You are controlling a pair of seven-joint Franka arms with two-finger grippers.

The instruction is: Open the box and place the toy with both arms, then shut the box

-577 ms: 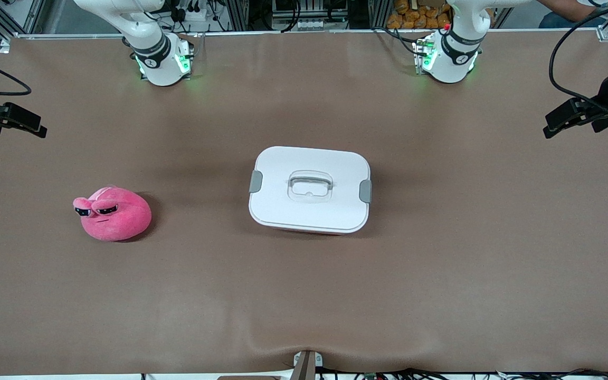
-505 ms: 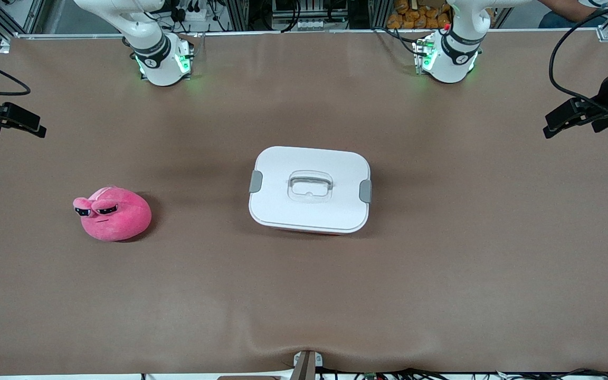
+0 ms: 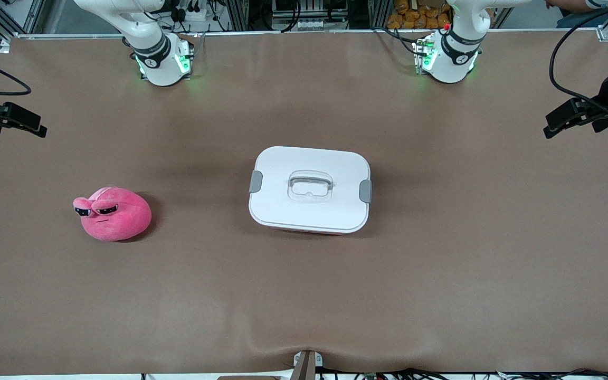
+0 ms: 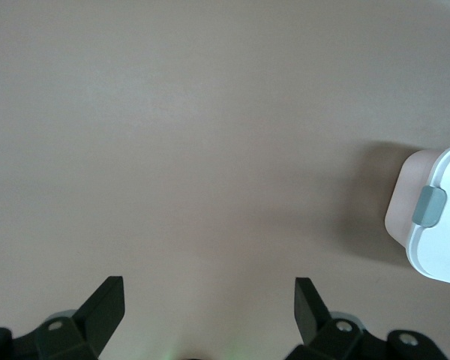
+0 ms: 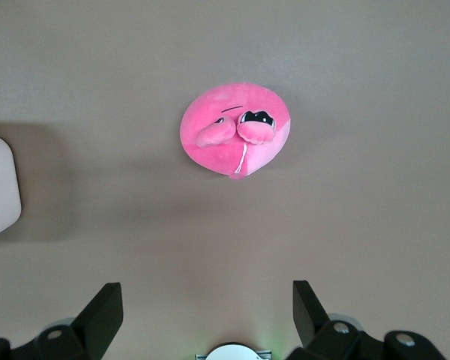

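Note:
The box (image 3: 309, 190), a white-lidded tub with grey side clips and a clear recessed handle, stands shut at the table's middle. One clipped end of it (image 4: 439, 225) shows in the left wrist view and a corner (image 5: 0, 187) in the right wrist view. The toy (image 3: 114, 214), a hot-pink plush blob with sleepy eyes, lies toward the right arm's end and also appears as the toy (image 5: 232, 127) in the right wrist view. My right gripper (image 3: 37, 128) (image 5: 207, 286) hangs open and empty over that end. My left gripper (image 3: 552, 129) (image 4: 208, 283) hangs open and empty over the left arm's end.
A brown mat (image 3: 441, 274) covers the whole table. Both green-lit arm bases (image 3: 164, 63) (image 3: 446, 60) stand along the edge farthest from the front camera. A small bracket (image 3: 306, 364) sits at the nearest edge. A black cable (image 3: 568, 58) loops by the left arm.

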